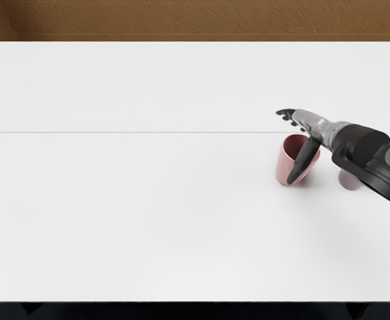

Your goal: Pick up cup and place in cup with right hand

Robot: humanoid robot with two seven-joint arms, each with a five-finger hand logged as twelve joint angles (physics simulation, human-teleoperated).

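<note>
My right hand (292, 143) reaches in from the right edge, over the pink cup (285, 164). Its fingers are extended past the far side of the cup's rim, and the dark thumb hangs down across the cup's right part, so the hand looks open. Whether the thumb touches the cup cannot be told. The pink cup has its mouth facing up and its right side partly behind the thumb. A mauve cup (349, 181) shows only in part below my right wrist, which hides the rest.
The white table (148, 213) spans the view, with a thin seam running across it behind the pink cup. A brown wooden surface (195, 20) lies beyond the far edge. The forearm covers the area at the right edge.
</note>
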